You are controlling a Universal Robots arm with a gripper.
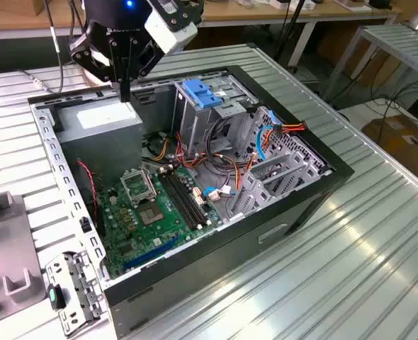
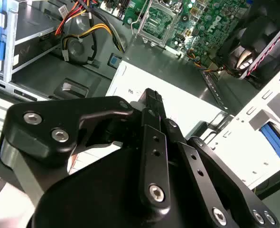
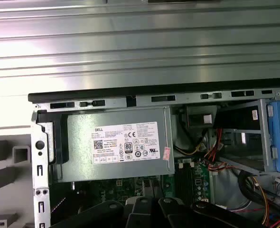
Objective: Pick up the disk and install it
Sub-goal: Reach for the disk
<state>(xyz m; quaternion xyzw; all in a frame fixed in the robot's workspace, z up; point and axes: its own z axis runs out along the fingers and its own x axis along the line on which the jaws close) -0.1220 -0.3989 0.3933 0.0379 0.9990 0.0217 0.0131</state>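
The disk is in a grey fixture at the right edge of the second wrist view. My black gripper [image 1: 126, 93] hangs at the far end of the open computer case [image 1: 322, 166], just above the grey power supply [image 1: 99, 120]. Its fingers point down and stand together with nothing between them. In the second wrist view the gripper [image 2: 152, 97] is over the power supply's white sticker [image 2: 187, 107]. In the first wrist view the power supply [image 3: 116, 142] lies along the case's back wall. The metal drive cage [image 1: 216, 117] with a blue latch [image 1: 198, 92] on top stands to the exterior view's right of the gripper.
The green motherboard [image 1: 152, 205] lies on the case floor with loose red, yellow and orange cables [image 1: 230, 166] beside it. Grey fixtures [image 1: 7, 248] and a perforated bracket [image 1: 74, 290] lie on the ribbed metal table [image 1: 351, 255] at the exterior view's left.
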